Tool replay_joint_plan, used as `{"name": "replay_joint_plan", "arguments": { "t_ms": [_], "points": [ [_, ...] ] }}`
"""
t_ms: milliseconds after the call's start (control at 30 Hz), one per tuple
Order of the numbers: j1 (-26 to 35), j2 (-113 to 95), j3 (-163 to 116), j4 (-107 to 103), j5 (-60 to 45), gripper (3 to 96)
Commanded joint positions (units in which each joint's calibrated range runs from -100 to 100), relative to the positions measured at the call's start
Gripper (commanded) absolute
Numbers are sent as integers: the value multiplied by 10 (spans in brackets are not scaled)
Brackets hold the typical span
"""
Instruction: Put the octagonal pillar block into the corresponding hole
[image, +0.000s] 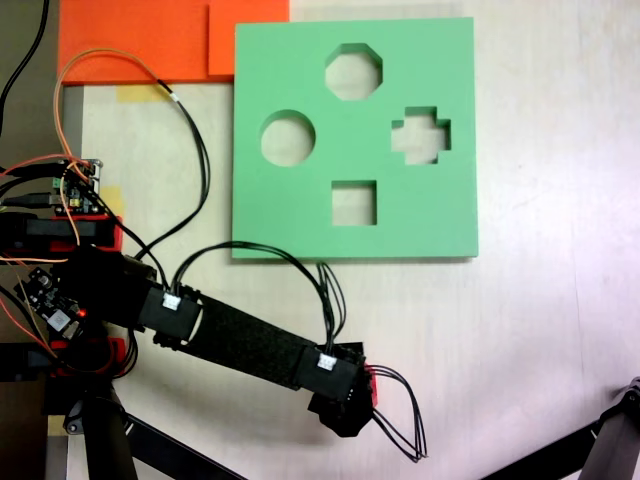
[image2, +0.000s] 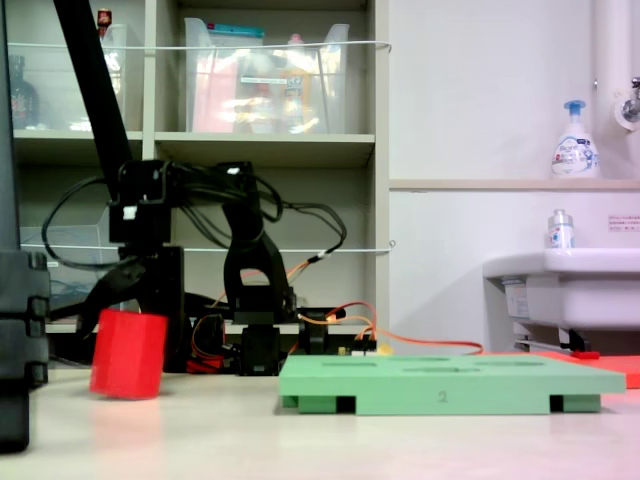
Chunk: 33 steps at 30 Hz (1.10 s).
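1. Where the second exterior view begins on its left, the octagonal pillar block (image2: 128, 354) sits tilted on the tabletop (image2: 300, 440) — directly under the gripper (image2: 118, 285).
2. One dark finger (image2: 112, 282) slants down to the block's upper edge; whether the jaws clasp it cannot be told.
3. Seen from above in the first exterior view, the arm (image: 240, 342) covers the block, only a red sliver showing.
4. Further right lies the green foam board (image: 300, 215) — its eight-sided hole (image: 353, 72) empty, well apart from the block.
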Motion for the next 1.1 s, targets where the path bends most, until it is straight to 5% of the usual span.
{"name": "replay_joint_plan", "arguments": {
  "t_ms": [33, 333, 600, 800, 1100],
  "points": [
    [5, -60, 0, -45, 6, 384],
    [66, -282, -2, -45, 100, 383],
    [183, -441, -23, -45, 237, 388],
    [282, -404, -1, -45, 337, 385],
    [346, -288, 56, -45, 416, 384]
  ]
}}
